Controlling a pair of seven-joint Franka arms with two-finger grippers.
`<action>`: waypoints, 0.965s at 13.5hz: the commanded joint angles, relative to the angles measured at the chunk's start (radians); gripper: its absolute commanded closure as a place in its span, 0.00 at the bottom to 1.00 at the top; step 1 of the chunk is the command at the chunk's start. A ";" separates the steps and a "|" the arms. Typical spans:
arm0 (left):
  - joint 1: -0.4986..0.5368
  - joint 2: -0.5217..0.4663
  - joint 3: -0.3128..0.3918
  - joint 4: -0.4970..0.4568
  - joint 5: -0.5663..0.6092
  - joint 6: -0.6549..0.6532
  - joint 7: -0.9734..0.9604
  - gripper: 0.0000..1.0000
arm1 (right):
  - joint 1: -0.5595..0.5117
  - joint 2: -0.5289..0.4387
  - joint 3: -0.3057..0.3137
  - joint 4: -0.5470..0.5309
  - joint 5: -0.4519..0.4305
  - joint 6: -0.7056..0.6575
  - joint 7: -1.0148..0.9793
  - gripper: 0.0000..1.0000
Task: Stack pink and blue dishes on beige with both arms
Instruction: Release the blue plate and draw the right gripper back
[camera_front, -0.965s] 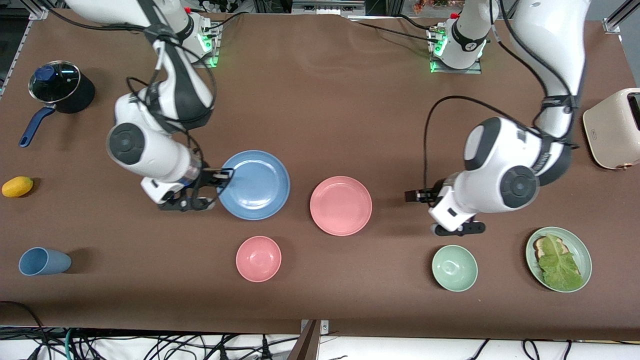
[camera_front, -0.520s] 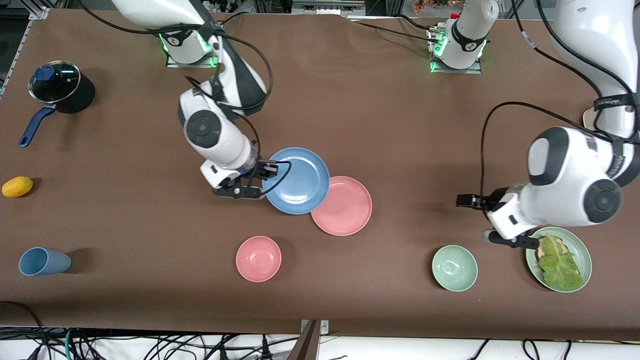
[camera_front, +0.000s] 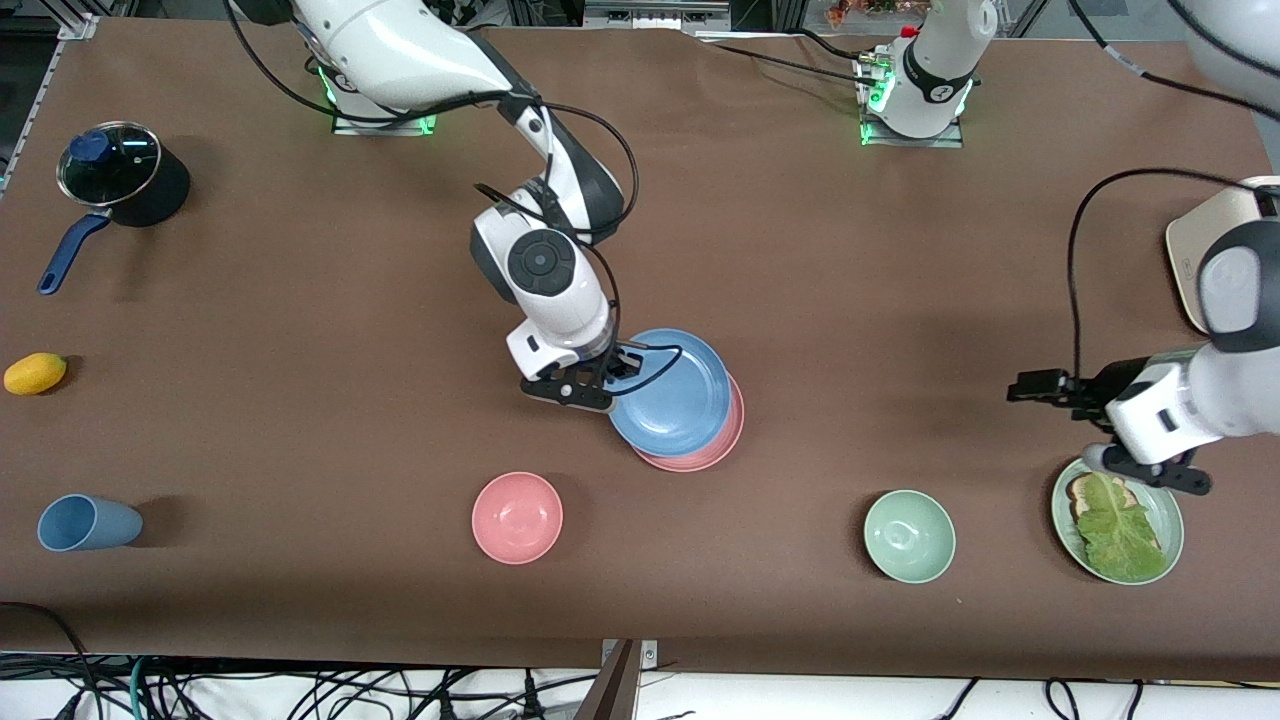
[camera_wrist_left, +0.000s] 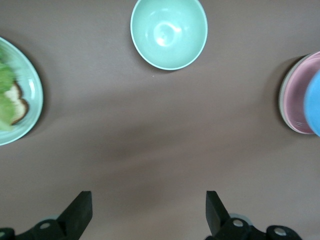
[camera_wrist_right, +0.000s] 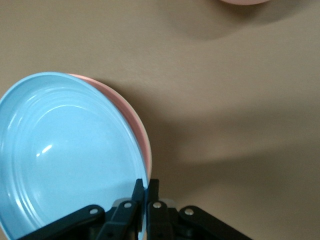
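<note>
Since the earlier frame we have carried the blue plate (camera_front: 672, 391) from the right arm's end of the worktop (camera_front: 800, 250) to the middle, so that it now hangs over the pink plate (camera_front: 722, 437) and covers most of it, offset toward the right arm's end. The right tool (camera_front: 612, 372) is clamped shut on the blue plate's rim, with the plate sticking out to one side of the jaws. The left tool (camera_front: 1040, 386) has drawn away toward its own end of the worktop and now hovers empty, jaws wide open, over bare brown surface near the green plate of lettuce and bread (camera_front: 1118, 518); that arm is still moving away. In the left wrist view a pale beige rim (camera_wrist_left: 283, 100) peeks out under the pink plate, so we judge the beige plate sits at the bottom of the pile. The risk we see is the offset: if we release now, the blue plate may land askew on the pink rim, rock or slide off, and a one-sided rim grip can let the plate tip as the jaws open. Lowering it tilted could also nudge the pink plate off the beige one. We find no readable brand, label or writing on any of the dishes.
</note>
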 joint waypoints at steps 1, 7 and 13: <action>-0.006 -0.078 0.023 0.017 0.027 -0.038 0.018 0.00 | 0.011 0.054 -0.007 0.051 -0.019 0.059 0.045 1.00; -0.013 -0.211 0.024 -0.003 0.010 -0.159 0.027 0.00 | 0.011 0.059 -0.010 0.051 -0.019 0.073 0.042 0.91; -0.036 -0.222 0.017 0.010 0.095 -0.207 0.020 0.00 | 0.015 0.057 -0.010 0.050 -0.085 0.070 0.040 0.34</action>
